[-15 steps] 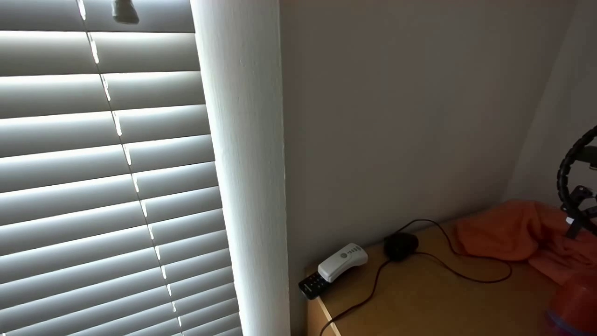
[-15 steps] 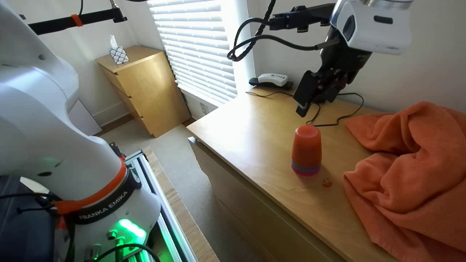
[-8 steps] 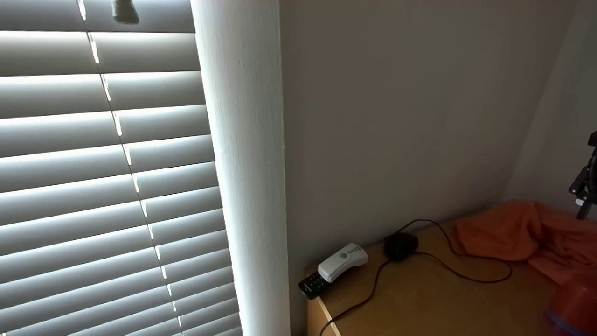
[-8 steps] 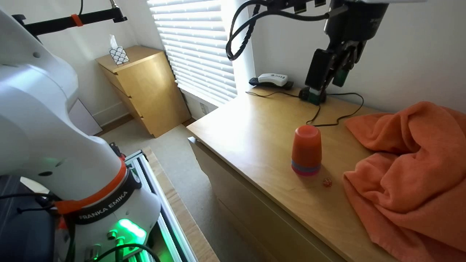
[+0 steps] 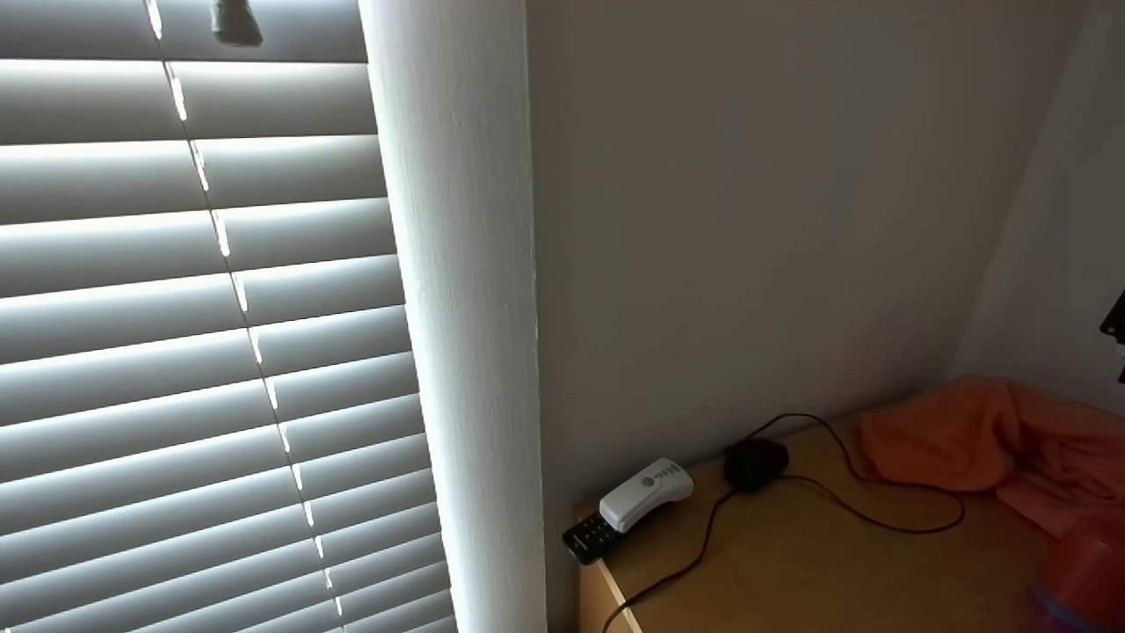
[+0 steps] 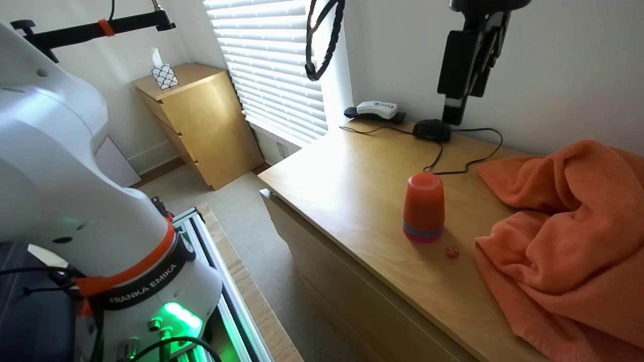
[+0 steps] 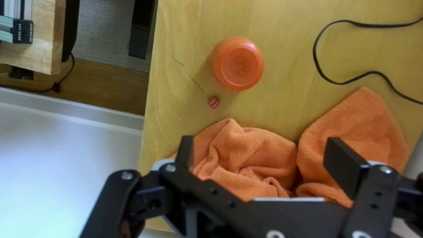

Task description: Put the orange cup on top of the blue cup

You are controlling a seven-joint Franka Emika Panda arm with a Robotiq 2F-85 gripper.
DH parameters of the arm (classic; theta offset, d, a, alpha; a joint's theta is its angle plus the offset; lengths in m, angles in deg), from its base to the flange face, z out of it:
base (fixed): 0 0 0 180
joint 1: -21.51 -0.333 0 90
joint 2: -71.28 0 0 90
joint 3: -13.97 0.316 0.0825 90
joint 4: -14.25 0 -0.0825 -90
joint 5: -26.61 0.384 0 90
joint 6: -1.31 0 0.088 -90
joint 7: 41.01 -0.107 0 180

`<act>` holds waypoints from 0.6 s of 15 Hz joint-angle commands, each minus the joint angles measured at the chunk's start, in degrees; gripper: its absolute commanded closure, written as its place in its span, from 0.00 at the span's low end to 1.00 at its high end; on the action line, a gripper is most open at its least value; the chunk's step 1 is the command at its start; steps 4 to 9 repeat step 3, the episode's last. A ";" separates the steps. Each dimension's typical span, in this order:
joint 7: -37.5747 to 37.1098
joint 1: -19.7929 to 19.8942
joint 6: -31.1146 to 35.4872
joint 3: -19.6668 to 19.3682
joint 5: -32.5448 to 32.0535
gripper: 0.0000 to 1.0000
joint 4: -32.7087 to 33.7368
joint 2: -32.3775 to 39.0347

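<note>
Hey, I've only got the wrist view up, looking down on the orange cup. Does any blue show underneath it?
Observer: Yes. In an exterior view a blue band shows just under the orange cup.
Operator: Good. And the black cord at the right of my picture, what does it lead to?
Observer: In both exterior views it runs to a black device near the wall; I can't tell what kind.
Operator: Anything else on that table outside my picture?
Observer: Yes, in both exterior views a white remote sits by the corner nearest the blinds.
</note>
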 commanded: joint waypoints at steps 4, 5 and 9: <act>0.92 0.47 -0.56 0.44 0.97 0.00 0.07 -0.97; 0.92 0.47 -0.56 0.44 0.97 0.00 0.07 -0.97; 0.92 0.47 -0.56 0.44 0.97 0.00 0.07 -0.97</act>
